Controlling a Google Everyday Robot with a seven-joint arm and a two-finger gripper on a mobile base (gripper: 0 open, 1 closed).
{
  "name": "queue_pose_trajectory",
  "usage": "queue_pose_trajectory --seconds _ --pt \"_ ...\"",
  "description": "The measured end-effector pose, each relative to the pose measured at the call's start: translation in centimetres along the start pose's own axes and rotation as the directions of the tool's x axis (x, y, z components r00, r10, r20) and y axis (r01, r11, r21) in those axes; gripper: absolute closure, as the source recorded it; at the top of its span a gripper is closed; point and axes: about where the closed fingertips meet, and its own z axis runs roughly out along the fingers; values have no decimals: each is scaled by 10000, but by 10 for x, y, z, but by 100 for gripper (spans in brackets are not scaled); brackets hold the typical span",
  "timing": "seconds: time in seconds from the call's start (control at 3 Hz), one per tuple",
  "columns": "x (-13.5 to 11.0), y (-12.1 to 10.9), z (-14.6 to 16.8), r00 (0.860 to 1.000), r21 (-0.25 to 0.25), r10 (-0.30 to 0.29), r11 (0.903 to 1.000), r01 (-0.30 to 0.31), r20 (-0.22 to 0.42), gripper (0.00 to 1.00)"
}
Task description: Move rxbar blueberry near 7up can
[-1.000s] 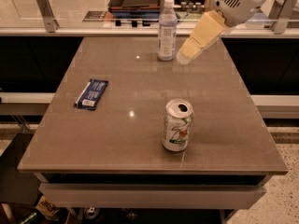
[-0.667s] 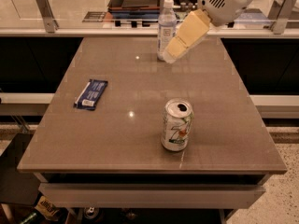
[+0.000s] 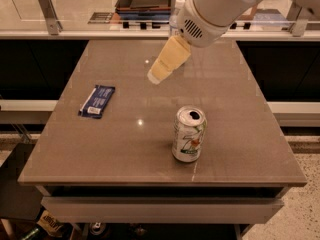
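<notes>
Gripper [image 3: 154, 77], cream-coloured, hangs above the brown desk [image 3: 240, 114], jaws open and empty; it tilts toward the flat dark-blue rxbar blueberry [image 3: 97, 101] lying left, well apart from the silver-white 7up can [image 3: 189, 134].

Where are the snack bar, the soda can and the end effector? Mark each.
snack bar [image 3: 97, 101]: camera view, middle of the blue wrapper.
soda can [image 3: 189, 136]: camera view, middle of its side.
end effector [image 3: 156, 74]: camera view, its cream tip, beyond the soda can, right of the snack bar.

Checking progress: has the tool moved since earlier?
Yes. The tool, over the table behind the 7up can, has shifted left toward the rxbar blueberry.
</notes>
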Motion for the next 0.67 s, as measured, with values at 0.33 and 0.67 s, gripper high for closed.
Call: queue_pose_trajectory --seconds 0.33,0.67 --pt "0 0 0 10000 -4 -1 10000 1 -10 0" --pt "-4 4 4 9984 9 523 9986 -523 -215 0"
